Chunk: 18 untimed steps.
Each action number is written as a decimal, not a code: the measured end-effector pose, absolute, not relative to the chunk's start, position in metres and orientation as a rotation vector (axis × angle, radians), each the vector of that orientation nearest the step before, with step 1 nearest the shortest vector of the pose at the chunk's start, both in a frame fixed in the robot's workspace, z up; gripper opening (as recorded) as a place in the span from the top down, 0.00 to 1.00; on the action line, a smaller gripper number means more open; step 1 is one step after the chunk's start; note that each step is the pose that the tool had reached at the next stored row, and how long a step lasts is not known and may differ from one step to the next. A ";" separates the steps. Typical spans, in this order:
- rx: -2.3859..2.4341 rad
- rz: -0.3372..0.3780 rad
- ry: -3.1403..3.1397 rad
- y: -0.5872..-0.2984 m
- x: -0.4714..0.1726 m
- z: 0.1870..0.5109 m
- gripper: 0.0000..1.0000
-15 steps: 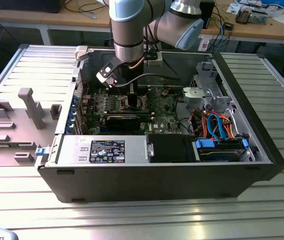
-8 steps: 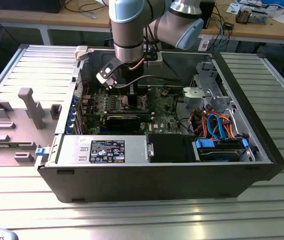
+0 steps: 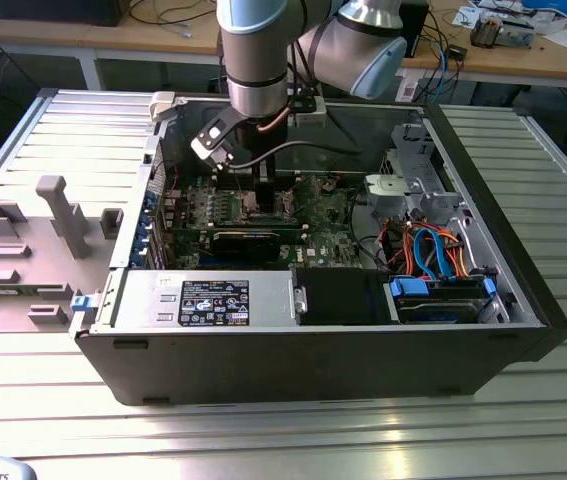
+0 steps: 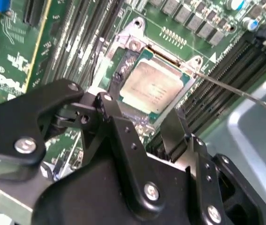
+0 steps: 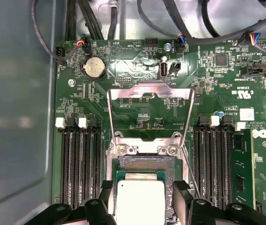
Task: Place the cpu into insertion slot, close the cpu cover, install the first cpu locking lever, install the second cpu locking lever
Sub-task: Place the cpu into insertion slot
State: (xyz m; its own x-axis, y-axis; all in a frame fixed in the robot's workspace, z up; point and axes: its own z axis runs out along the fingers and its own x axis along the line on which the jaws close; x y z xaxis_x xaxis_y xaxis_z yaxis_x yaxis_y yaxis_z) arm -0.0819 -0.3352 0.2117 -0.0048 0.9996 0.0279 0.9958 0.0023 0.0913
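The cpu (image 5: 140,202), a silvery-tan square on a green base, hangs between my gripper's (image 5: 142,197) two black fingers (image 5: 105,194), which are shut on its opposite edges. It sits just over the insertion slot (image 5: 144,166); a strip of the slot's contact field shows beyond it. The cpu cover (image 5: 149,89) stands swung up behind the slot. Both thin locking levers (image 5: 110,117) are raised beside it. In the second wrist view the cpu (image 4: 151,86) lies over the slot's metal rim (image 4: 135,44), past the gripper (image 4: 140,110), with one lever rod (image 4: 238,91) sticking out. In the exterior view the gripper (image 3: 268,195) reaches down to the green board (image 3: 328,215).
Memory slots (image 5: 79,164) flank the socket, with a module (image 5: 240,173) seated on one side. A coin battery (image 5: 95,67) and black cables (image 5: 123,18) lie behind. The case walls, power supply (image 3: 203,300) and drive bay with blue and orange cables (image 3: 433,250) surround the board.
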 end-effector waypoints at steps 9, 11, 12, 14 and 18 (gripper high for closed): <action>2.184 0.130 2.192 -0.335 -0.090 0.198 0.38; 2.184 0.130 2.192 -0.335 -0.090 0.198 0.38; 2.184 0.130 2.192 -0.335 -0.090 0.198 0.38; 2.184 0.130 2.192 -0.335 -0.090 0.198 0.38; 2.184 0.130 2.192 -0.335 -0.090 0.198 0.46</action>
State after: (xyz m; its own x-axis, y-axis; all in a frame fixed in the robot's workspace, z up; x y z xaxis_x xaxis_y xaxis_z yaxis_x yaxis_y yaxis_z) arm -0.0898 -0.3352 0.1982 -0.0048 0.9996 0.0275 0.9959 0.0023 0.0910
